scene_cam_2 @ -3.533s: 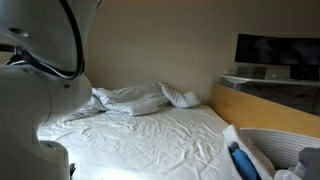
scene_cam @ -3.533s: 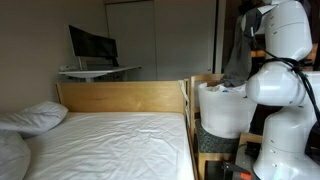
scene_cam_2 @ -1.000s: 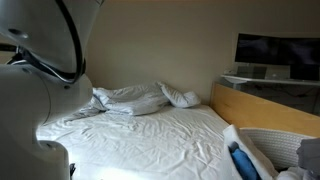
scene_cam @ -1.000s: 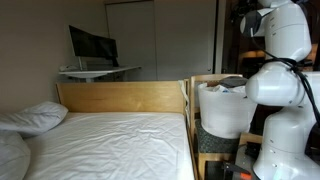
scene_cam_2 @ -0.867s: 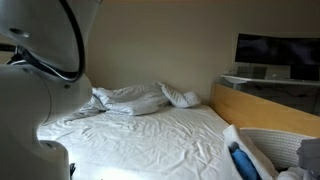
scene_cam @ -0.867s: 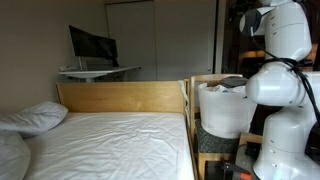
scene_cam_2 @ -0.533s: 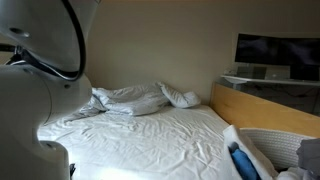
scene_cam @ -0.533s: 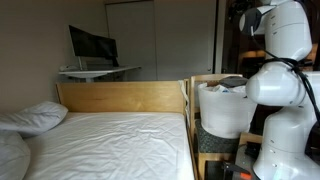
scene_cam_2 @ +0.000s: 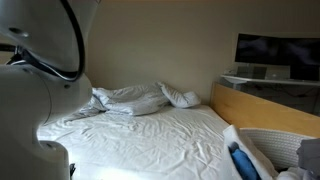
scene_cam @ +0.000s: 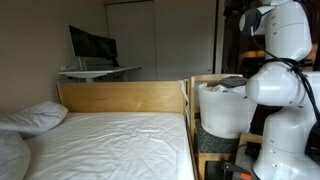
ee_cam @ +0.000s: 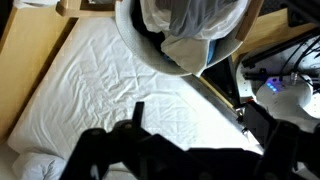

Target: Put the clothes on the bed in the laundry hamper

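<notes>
Grey garment (ee_cam: 185, 55) no longer hangs from my pincer (ee_cam: 185, 150); jaws apart, empty. It's w/ other clothes (ee_cam: 190, 20) in hamper (ee_cam: 130, 32), just ahead of pincer. Bed (ee_cam: 110, 90) beneath shows none left, so prob. done.

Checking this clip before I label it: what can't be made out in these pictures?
- Hamper: in an exterior view its wall hides the inside; in an exterior view the frame's corner cuts it off.
- White heap at the far end of the bed: too dim and small to tell bedding from laundry.
- Near side of the bed there: hidden by the robot body.
- Pillow: cut by the left edge in an exterior view.
</notes>
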Motion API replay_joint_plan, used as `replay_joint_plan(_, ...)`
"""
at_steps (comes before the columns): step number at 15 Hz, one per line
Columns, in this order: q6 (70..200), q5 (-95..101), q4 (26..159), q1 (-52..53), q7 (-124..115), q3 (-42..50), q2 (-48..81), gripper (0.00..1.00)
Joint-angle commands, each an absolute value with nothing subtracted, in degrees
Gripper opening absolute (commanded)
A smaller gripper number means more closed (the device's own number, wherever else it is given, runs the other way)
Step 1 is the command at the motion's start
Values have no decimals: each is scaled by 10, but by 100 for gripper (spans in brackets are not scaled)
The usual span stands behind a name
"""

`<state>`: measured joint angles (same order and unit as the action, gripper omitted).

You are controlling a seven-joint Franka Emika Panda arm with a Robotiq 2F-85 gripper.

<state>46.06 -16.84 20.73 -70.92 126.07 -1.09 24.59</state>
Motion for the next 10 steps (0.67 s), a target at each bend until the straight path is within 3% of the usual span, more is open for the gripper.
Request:
replay_joint_plan(1,454,-234,207,-720,1231,-42,232,100)
replay_joint_plan(10,455,-387,205,-710,1190,-103,199,100)
